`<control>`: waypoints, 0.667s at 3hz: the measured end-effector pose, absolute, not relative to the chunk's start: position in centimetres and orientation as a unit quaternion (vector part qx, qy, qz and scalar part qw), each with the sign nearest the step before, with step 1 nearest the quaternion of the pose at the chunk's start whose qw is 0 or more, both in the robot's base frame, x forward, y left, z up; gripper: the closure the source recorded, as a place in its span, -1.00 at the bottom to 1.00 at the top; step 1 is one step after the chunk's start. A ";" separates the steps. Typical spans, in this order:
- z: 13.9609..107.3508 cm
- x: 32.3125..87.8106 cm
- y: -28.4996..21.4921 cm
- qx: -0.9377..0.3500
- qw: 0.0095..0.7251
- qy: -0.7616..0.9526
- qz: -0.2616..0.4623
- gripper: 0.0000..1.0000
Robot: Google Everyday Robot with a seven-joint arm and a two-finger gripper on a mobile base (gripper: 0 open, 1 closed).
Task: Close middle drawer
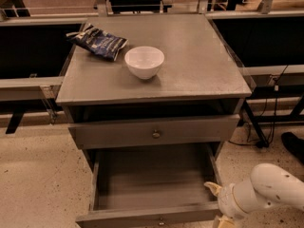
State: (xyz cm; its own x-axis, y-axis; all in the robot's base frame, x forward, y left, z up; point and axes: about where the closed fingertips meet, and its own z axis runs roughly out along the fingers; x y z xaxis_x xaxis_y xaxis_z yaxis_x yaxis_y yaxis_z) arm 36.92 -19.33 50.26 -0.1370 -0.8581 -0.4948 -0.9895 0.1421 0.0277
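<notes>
Over speckled floor (pixel 33 184), beside the open middle drawer (pixel 152 186), pincer (pixel 217 204), state unclear.

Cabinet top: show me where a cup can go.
Free: the right half of the cabinet top, right of the white bowl. Crowded: back-left, by the chip bag. The end effector sits at the middle drawer's front-right corner.

Two drawers (pixel 118 136) (pixel 147 186), one bowl (pixel 144 61), one bag (pixel 98 42), one hand (pixel 216 204) lower right

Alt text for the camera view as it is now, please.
The grey middle drawer stands pulled far out, with the robot's hand at its front right corner. On the cabinet top sit a white bowl and a dark snack bag.
</notes>
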 end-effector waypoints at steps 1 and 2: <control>49.3 37.1 -16.4 -0.637 0.236 0.681 0.273 -1.00; 49.0 35.9 -14.6 -0.667 0.262 0.624 0.313 -0.65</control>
